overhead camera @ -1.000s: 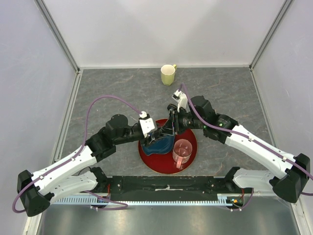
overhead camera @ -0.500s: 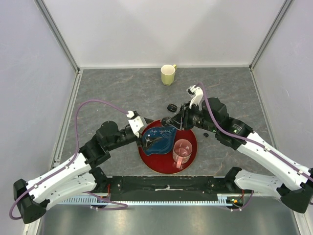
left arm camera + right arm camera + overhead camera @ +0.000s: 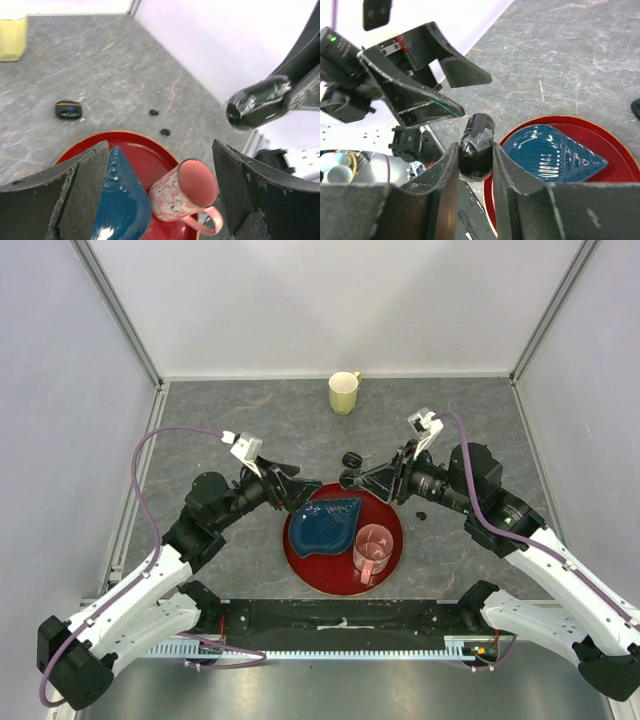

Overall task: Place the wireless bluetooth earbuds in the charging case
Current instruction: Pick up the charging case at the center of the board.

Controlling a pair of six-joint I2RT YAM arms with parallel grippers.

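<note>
Currently the right gripper [image 3: 472, 155] clamps a black case [image 3: 476, 135] over the red plate's [image 3: 330, 575] twelve o'clock rim, the left gripper [image 3: 160, 150] hangs open and empty, and it probably must next fetch an earbud [image 3: 164, 132] lying at two o'clock.

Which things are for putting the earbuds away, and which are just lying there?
For the job: black case in the right pincer; second black case lying loose; two tiny earbuds.
Just lying about: yellow mug; red plate; blue dish; pink cup.
</note>
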